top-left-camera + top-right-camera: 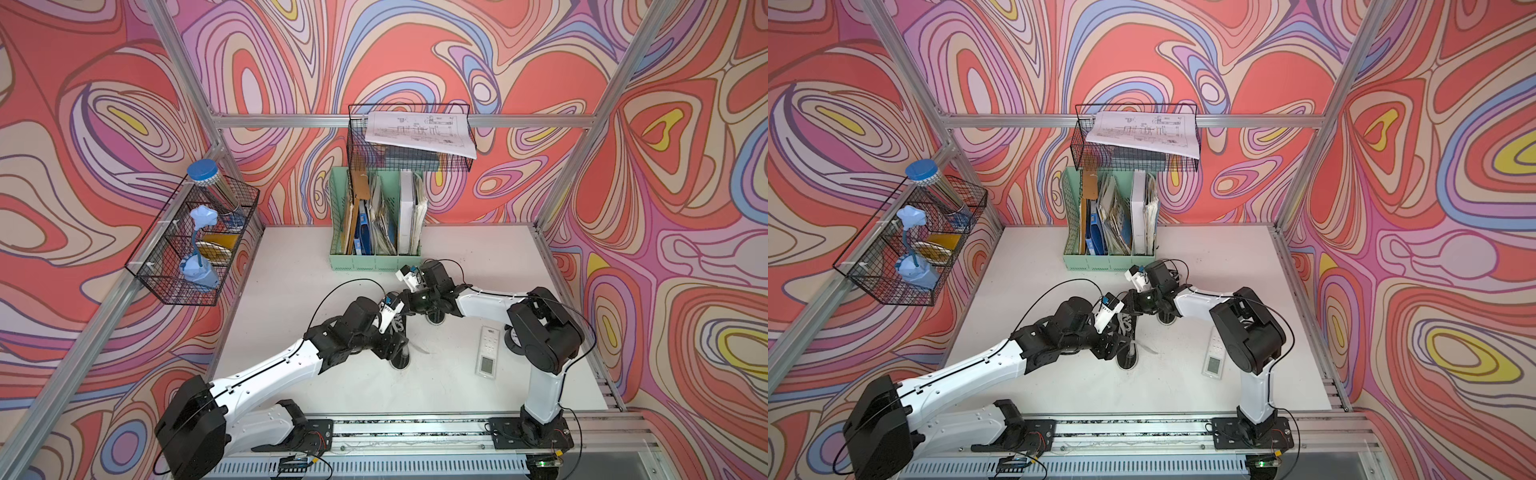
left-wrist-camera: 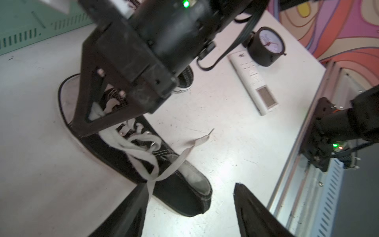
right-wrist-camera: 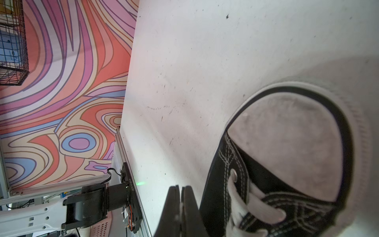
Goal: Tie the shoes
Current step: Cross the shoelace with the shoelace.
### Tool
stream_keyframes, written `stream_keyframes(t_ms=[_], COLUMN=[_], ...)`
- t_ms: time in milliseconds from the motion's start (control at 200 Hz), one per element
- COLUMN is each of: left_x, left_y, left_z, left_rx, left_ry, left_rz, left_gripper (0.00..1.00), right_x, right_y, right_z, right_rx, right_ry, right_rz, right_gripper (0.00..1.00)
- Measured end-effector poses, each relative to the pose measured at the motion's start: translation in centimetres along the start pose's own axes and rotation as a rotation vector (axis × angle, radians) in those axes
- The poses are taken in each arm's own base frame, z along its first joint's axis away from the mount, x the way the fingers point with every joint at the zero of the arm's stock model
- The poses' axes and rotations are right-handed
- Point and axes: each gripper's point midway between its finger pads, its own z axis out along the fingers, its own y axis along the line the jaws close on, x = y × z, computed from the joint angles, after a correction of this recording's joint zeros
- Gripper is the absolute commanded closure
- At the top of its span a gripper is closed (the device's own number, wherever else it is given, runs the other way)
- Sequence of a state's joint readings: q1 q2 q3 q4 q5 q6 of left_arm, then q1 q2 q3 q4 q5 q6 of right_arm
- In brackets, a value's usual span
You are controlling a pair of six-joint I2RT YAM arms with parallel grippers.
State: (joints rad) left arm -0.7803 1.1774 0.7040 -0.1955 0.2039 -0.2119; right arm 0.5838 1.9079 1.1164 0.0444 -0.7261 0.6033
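Two black shoes with white laces stand mid-table. The nearer shoe (image 2: 180, 195) lies under both grippers, its laces loose and crossed; it also shows in both top views (image 1: 401, 359) (image 1: 1127, 359). The other shoe (image 1: 436, 318) (image 2: 184, 80) sits beneath the right arm. My left gripper (image 2: 189, 184) is open above the nearer shoe's heel, and one lace (image 2: 174, 164) rests against a fingertip (image 2: 141, 192). The lace's free end lies on the table. My right gripper (image 3: 180, 186) is shut beside the shoe's pale toe (image 3: 287, 143). A white sliver of lace shows between its pads.
A white remote control (image 1: 487, 351) and a small black clock (image 2: 266, 45) lie to the right of the shoes. A mint file holder (image 1: 374, 224) stands at the back, with wire baskets (image 1: 195, 245) on the frame. A metal rail (image 1: 415, 432) runs along the front edge.
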Motion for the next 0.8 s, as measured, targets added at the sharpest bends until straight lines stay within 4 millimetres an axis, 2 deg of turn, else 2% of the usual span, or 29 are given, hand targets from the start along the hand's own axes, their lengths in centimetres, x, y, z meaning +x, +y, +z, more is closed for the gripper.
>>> stream_keyframes(t_ms=[175, 345, 506, 801], left_x=[2.4, 4.4, 4.9, 4.1], left_y=[2.5, 3.5, 4.1, 4.5], left_z=[2.5, 4.1, 4.6, 5.1], left_rx=[-0.109, -0.137, -0.161, -0.17], left_ry=[0.103, 0.184, 0.207, 0.196], left_rz=[0.005, -0.01, -0.01, -0.029], left_gripper=[0.26, 0.27, 0.27, 0.34], right_x=[0.0, 0.0, 0.0, -0.1], right_y=[0.0, 0.0, 0.0, -0.1], right_z=[0.0, 0.0, 0.0, -0.1], right_rx=[0.0, 0.0, 0.0, 0.001], right_ry=[0.0, 0.0, 0.0, -0.002], right_rz=[0.0, -0.002, -0.006, -0.005], right_gripper=[1.0, 1.0, 1.0, 1.0])
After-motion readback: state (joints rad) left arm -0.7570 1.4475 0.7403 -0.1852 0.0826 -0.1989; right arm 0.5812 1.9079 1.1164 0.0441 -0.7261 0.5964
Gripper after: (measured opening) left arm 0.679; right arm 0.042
